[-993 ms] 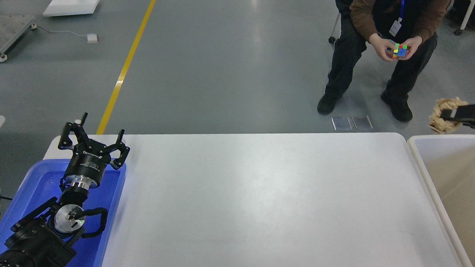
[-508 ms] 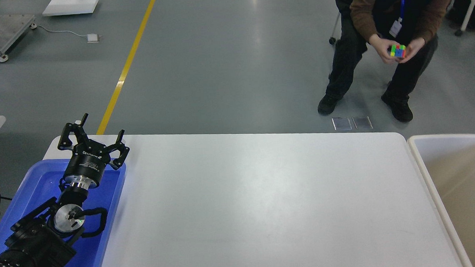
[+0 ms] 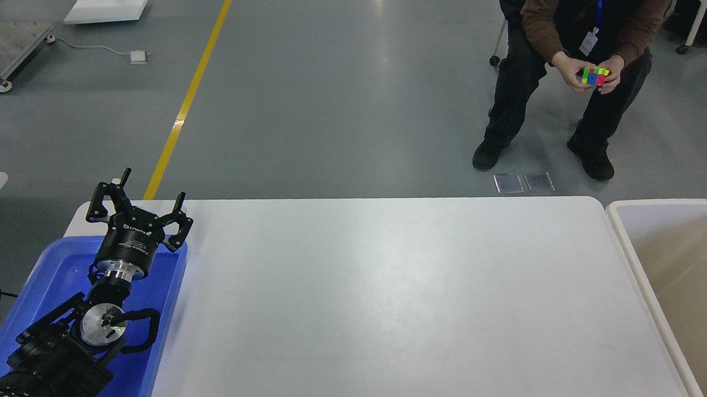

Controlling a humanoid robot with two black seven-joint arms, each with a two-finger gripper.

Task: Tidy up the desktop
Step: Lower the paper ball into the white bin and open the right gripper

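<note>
A: White laminate and nothing lying on it: in the head view the desktop (image 3: 394, 304) spreads bare between the blue tray (image 3: 52, 265) at its left end and the off-white bin (image 3: 629, 234) at its right.

B: A second ago the right gripper hung over that bin's far edge with a tan, crumpled wad in it. Half a second ago only a scrap of the wad showed at the frame's edge. Now both are gone from view.

A: So I'd judge the last piece was carried to the bin and the tidying is about finished. The left gripper (image 3: 136, 199)?

B: It hasn't shifted; it hangs over the tray's far corner, fingers spread wide, holding nothing.
</note>
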